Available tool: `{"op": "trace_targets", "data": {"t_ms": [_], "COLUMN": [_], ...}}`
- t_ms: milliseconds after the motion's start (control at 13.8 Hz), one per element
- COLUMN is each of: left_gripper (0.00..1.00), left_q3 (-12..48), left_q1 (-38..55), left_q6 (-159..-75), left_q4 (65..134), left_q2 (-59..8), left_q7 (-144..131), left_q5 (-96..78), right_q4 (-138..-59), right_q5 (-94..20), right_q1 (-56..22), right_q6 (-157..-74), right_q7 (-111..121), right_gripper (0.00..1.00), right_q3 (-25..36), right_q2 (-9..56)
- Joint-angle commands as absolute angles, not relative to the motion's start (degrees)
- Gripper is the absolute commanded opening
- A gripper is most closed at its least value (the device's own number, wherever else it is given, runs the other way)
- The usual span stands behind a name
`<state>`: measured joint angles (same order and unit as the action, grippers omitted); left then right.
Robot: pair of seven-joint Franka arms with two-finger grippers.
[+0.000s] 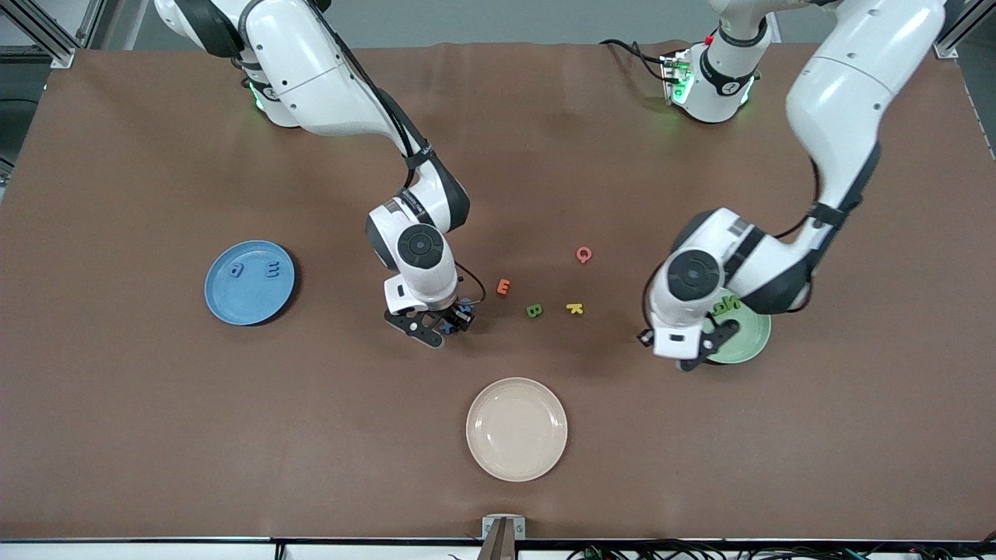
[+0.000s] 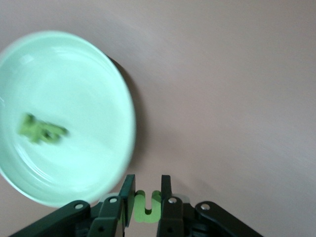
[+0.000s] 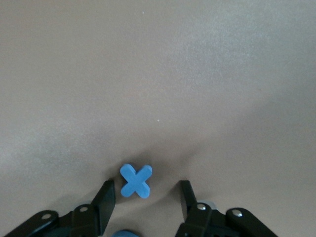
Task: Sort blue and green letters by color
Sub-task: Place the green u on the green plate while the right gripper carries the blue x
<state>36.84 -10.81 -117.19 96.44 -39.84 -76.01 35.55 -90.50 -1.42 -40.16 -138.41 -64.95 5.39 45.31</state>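
Right gripper (image 3: 144, 195) low at table, jaws open astride blue X (image 3: 136, 180); letter sits off-centre, so centre before closing, then lift straight. Left gripper (image 2: 146, 197) clamps green U (image 2: 146, 206) beside green plate (image 2: 106, 163); move over plate, release low.

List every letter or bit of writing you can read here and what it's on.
"E": orange letter on the table.
"B": green letter on the table.
"K": yellow letter on the table.
"Q": pink letter on the table.
"X": blue letter between the right gripper's fingers.
Letters on the blue plate and green plate: unclear.
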Motion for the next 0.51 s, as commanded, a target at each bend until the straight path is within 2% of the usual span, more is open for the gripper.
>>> {"op": "trace_targets", "data": {"t_ms": [0,72,289,361,434], "left_gripper": [0.00,0.00,0.02,0.11,0.49], "left_q3": [40.16,40.43,42.54,42.54,42.54], "left_q1": [-16.42,-18.35,-24.42,-24.52,-24.43], "left_q6": [-111.99,-111.62,-111.62,-111.62,-111.62], "left_q4": [98.17,98.96,101.60,101.78,101.78], "left_q2": [-37.88,-37.97,-38.23,-38.58,-38.67], "left_q7": [-68.93,-67.43,-62.59,-62.14,-62.14], "left_q5": [34.45,34.45,34.45,34.45,34.45], "right_q4": [-86.84,-86.66,-86.66,-86.66,-86.66], "right_q5": [0.09,0.09,0.18,0.26,0.52], "right_q1": [-39.55,-39.46,-39.46,-39.46,-39.46], "right_q6": [-138.08,-138.16,-138.08,-138.08,-138.08], "right_q7": [-66.01,-66.01,-66.01,-66.01,-66.01], "right_gripper": [0.54,0.51,0.31,0.21,0.10], "right_q3": [5.27,5.27,5.27,5.27,5.27], "right_q2": [47.98,48.16,48.25,48.25,48.25]}}
